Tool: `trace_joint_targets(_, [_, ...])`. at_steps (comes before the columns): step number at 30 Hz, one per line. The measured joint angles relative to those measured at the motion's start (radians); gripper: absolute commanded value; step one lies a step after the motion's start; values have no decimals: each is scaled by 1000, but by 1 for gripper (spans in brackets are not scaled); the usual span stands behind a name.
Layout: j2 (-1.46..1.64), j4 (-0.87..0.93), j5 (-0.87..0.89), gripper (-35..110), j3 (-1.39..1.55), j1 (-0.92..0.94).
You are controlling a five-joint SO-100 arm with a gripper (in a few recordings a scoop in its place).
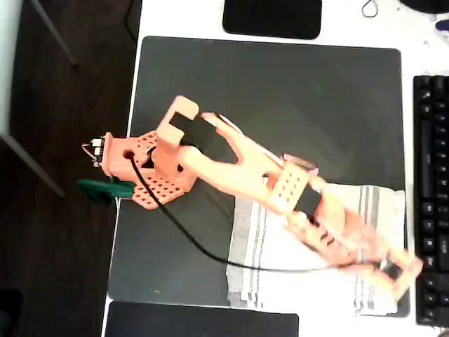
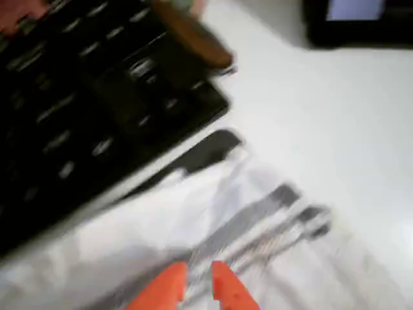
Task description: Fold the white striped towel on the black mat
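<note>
Towel (image 1: 280, 270), white with grey stripes, lies spread on the black mat (image 1: 280, 105) at its near right corner, close to the keyboard (image 1: 431, 196). Over the towel's right striped edge hangs the orange pincer (image 2: 199, 274), tips close together in the blurred wrist view; whether cloth sits between them I cannot tell. Risk: pinching only a thin bit of hem, which could slip out mid-fold.

Office desk: keyboard (image 1: 431, 196), desk mat (image 1: 280, 98)
</note>
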Motion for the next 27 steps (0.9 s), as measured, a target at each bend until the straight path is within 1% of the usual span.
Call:
trace_joint_targets(4, [115,130,-189,17,132,-121])
trace_joint_targets(8, [156,261,-313,23,179,-164])
trace_joint_targets(13, [146,347,-373,25,184,-176])
trace_joint_targets(20, [25,354,-350,28,173,-189])
trace_joint_targets(24, [-21,387,-311,25,124,-210])
trace_joint_targets(26, [-34,387,-308,17,117,-216])
trace_joint_targets(27, [-37,387,-308,9,115,-216])
